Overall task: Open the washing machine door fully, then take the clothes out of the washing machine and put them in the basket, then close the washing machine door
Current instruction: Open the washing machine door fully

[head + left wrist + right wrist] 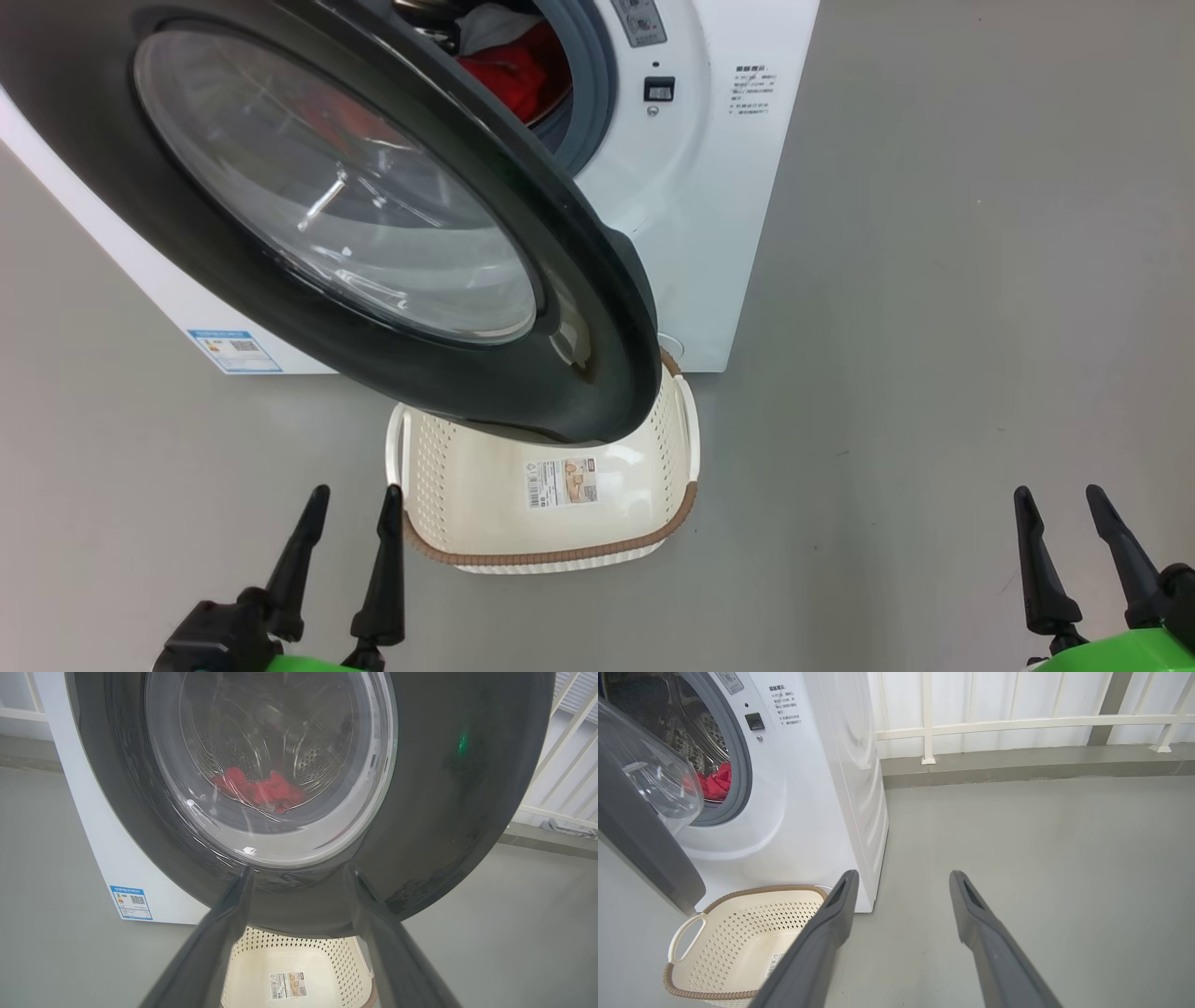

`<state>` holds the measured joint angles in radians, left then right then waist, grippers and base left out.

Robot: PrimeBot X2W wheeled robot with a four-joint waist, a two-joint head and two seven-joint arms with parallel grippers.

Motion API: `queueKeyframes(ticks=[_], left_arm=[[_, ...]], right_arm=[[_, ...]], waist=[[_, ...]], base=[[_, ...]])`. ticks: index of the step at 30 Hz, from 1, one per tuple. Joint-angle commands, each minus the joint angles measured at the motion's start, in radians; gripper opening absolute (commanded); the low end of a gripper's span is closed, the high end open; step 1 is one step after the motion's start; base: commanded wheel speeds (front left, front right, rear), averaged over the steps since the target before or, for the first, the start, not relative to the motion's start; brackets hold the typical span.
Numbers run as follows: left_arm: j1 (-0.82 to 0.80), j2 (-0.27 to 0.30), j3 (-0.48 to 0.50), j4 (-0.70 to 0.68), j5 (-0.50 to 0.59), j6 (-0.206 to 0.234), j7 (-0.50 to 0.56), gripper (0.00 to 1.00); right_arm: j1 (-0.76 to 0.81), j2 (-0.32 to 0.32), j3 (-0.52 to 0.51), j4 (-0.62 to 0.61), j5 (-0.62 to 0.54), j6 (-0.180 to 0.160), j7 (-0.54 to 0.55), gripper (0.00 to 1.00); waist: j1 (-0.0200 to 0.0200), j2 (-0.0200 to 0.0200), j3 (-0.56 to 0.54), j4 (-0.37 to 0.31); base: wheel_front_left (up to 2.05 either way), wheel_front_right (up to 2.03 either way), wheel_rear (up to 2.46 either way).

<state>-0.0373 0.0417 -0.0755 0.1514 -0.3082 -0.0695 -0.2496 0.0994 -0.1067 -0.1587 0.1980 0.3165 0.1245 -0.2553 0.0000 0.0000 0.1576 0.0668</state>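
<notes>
The washing machine door (308, 224), black-rimmed with a clear glass bowl, stands partly swung out from the white washing machine (719, 187) and hangs over the basket (560, 551). Red clothes (509, 70) with some white cloth lie in the drum; I see the clothes (261, 791) through the door glass and the clothes (717, 781) past the door's edge. The cream basket (714, 956) sits empty on the floor against the washer's front. My left gripper (357, 499) is open, low left, facing the door (444, 788). My right gripper (1060, 499) is open, low right, over bare floor.
Grey floor (934, 373) spreads to the right of the washer. A white railing (1017, 721) on a low kerb runs behind it. A blue label (233, 350) is stuck low on the washer's front left.
</notes>
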Motion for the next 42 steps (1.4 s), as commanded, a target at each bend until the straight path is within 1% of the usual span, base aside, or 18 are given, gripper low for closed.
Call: queueKeyframes(ticks=[1,11,16,17,18,19,20,21,27,28,29,33,39,42], left_arm=[[-0.006,0.009,0.026,-0.027,0.011,0.008,-0.012,1.00],[-0.006,0.009,0.024,-0.027,0.013,0.006,-0.012,1.00],[-0.008,0.009,0.020,-0.028,0.013,0.006,-0.012,1.00],[-0.010,0.009,0.019,-0.028,0.011,0.008,-0.012,1.00],[-0.010,0.009,0.018,-0.027,0.010,0.008,-0.012,1.00],[-0.011,0.009,0.016,-0.026,0.009,0.009,-0.012,1.00],[-0.011,0.009,0.014,-0.025,0.007,0.010,-0.012,1.00],[-0.012,0.009,0.012,-0.025,0.006,0.011,-0.012,1.00],[-0.022,0.009,-0.004,-0.027,-0.009,0.020,-0.012,1.00],[-0.022,0.009,-0.004,-0.027,-0.009,0.020,-0.012,1.00],[-0.024,0.009,-0.006,-0.027,-0.012,0.021,-0.012,1.00],[-0.033,0.009,-0.022,-0.029,-0.022,0.025,-0.012,1.00],[-0.039,0.009,-0.052,-0.033,-0.039,0.034,-0.012,1.00],[-0.041,0.009,-0.067,-0.039,-0.049,0.039,-0.012,1.00]], right_arm=[[-0.008,-0.017,0.015,-0.022,-0.002,0.006,-0.006,1.00],[-0.014,-0.020,0.022,-0.021,-0.005,0.006,-0.006,1.00],[-0.025,-0.015,0.050,-0.018,0.027,0.006,-0.006,1.00],[-0.036,-0.016,0.073,-0.019,0.060,0.006,-0.006,0.58],[-0.044,-0.017,0.088,-0.020,0.078,0.006,-0.006,0.42],[-0.053,-0.018,0.106,-0.021,0.101,0.006,-0.006,0.19],[-0.062,-0.022,0.126,-0.025,0.121,0.006,-0.006,0.01],[-0.073,-0.026,0.143,-0.029,0.141,0.006,-0.006,0.00],[-0.181,-0.055,0.234,-0.070,0.312,0.006,-0.006,0.00],[-0.181,-0.055,0.234,-0.070,0.312,0.006,-0.006,0.00],[-0.204,-0.062,0.251,-0.078,0.346,0.006,-0.006,0.00],[-0.306,-0.103,0.329,-0.102,0.462,0.006,-0.006,0.00],[-0.459,-0.164,0.463,-0.093,0.667,0.006,-0.006,0.00],[-0.524,-0.203,0.548,-0.084,0.762,0.006,-0.006,0.00]], waist=[[0.0000,0.0000,0.000,0.000],[0.0000,0.0000,0.004,0.006],[0.0000,0.0000,0.010,0.012],[0.0000,0.0000,0.012,0.014],[0.0000,0.0000,0.013,0.015],[0.0000,0.0000,0.014,0.017],[0.0000,0.0000,0.015,0.019],[0.0000,0.0000,0.016,0.021],[0.0000,0.0000,0.029,0.037],[0.0000,0.0000,0.029,0.037],[0.0000,0.0000,0.031,0.041],[0.0000,0.0000,0.042,0.062],[0.0000,0.0000,0.060,0.098],[0.0000,0.0000,0.071,0.118]], base=[[0.00,0.00,0.00],[0.00,0.00,0.00],[0.00,0.00,0.00],[0.00,0.00,0.00],[0.00,0.00,0.00],[0.00,0.00,0.00],[0.00,0.00,0.00],[0.00,0.00,0.00],[0.00,0.00,0.00],[0.00,0.00,0.00],[0.00,0.00,0.00],[0.00,0.00,0.00],[0.00,0.00,0.00],[0.00,0.00,0.00]])
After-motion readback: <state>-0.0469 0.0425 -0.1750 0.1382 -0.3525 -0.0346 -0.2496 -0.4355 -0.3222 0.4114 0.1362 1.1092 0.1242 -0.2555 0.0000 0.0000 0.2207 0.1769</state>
